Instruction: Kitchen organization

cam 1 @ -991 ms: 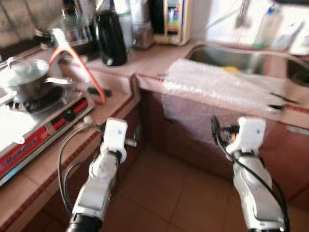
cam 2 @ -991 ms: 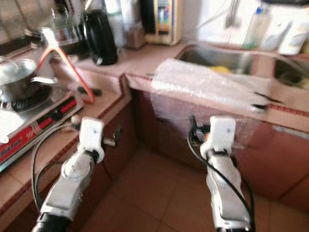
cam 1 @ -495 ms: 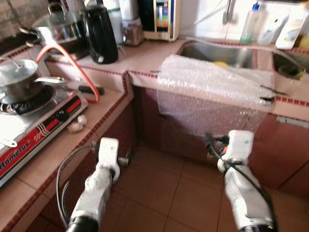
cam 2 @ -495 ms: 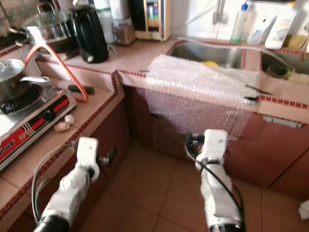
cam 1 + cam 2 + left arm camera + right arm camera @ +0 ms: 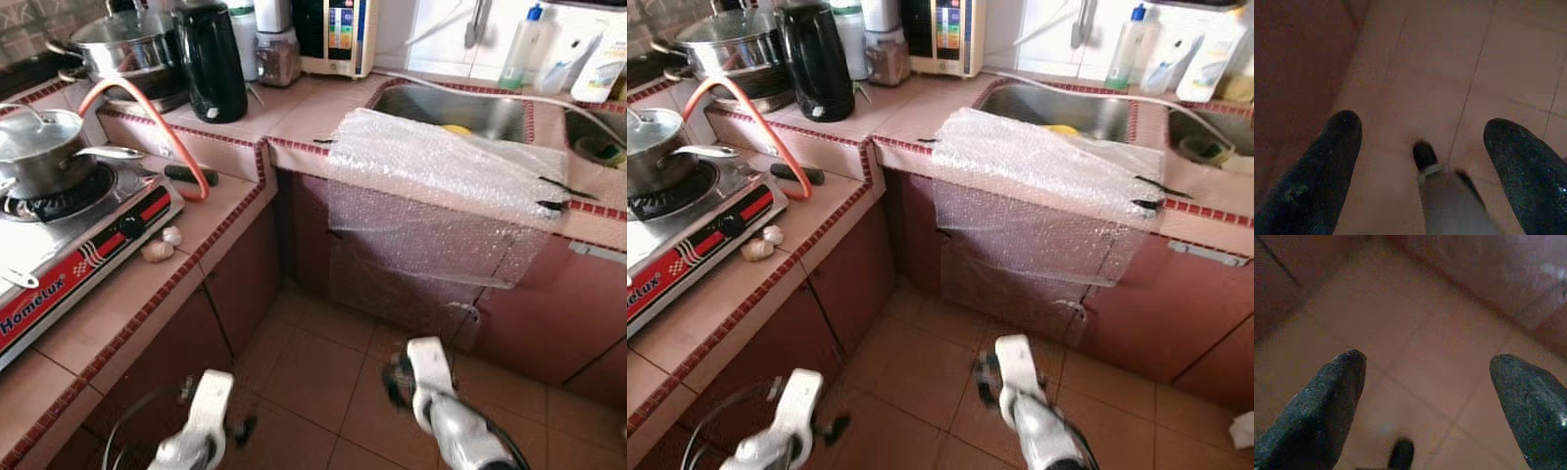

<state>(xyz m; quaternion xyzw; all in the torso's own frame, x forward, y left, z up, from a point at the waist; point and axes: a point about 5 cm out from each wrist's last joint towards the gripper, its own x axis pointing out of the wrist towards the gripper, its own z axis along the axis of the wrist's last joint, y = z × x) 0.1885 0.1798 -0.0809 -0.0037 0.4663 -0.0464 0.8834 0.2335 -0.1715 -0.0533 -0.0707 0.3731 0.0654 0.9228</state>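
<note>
Both arms hang low in front of the counters. The left arm (image 5: 209, 416) and right arm (image 5: 428, 382) show only their white wrists in the eye views. My left gripper (image 5: 1422, 127) is open over the tiled floor and holds nothing. My right gripper (image 5: 1430, 362) is open too, also over bare floor tiles. A sheet of bubble wrap (image 5: 441, 181) drapes over the counter's edge in front of the steel sink (image 5: 470, 110). A lidded pot (image 5: 39, 157) sits on the gas stove (image 5: 59, 259). A black kettle (image 5: 211, 64) stands on the corner counter.
Two garlic cloves (image 5: 159, 247) and a black-handled knife (image 5: 191, 174) lie beside the stove. An orange gas hose (image 5: 147, 113) arches over the counter. A large pot (image 5: 127, 44), jars and a microwave oven (image 5: 338, 34) line the back. Bottles (image 5: 524, 49) stand behind the sink. Cabinet fronts enclose the floor on two sides.
Both arms have dropped toward the floor, now at the bottom of the eye views. The head camera has shifted and the picture has sharpened; the counter things have not moved.
</note>
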